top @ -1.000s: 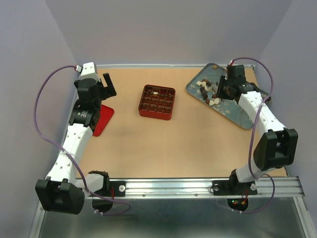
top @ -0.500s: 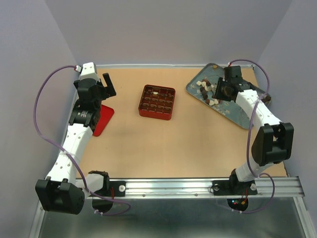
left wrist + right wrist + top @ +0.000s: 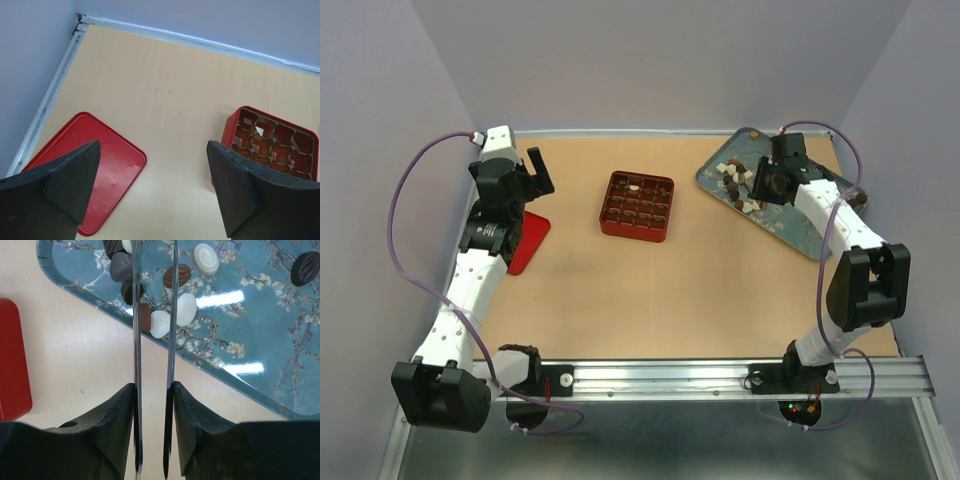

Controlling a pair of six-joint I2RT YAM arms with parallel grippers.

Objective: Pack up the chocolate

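Holding the metal tongs part open, your right gripper points them into the chocolate on the blue floral tray just ahead of its fingers, while your left gripper hangs spread wide, red lid at its left, red gridded box at its right.

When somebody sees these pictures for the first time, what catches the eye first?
The blue flowered tray at the far right, strewn with brown and white chocolates, draws the eye first; the right gripper holds metal tongs over them. The red gridded box stands mid-table with just one white piece inside.
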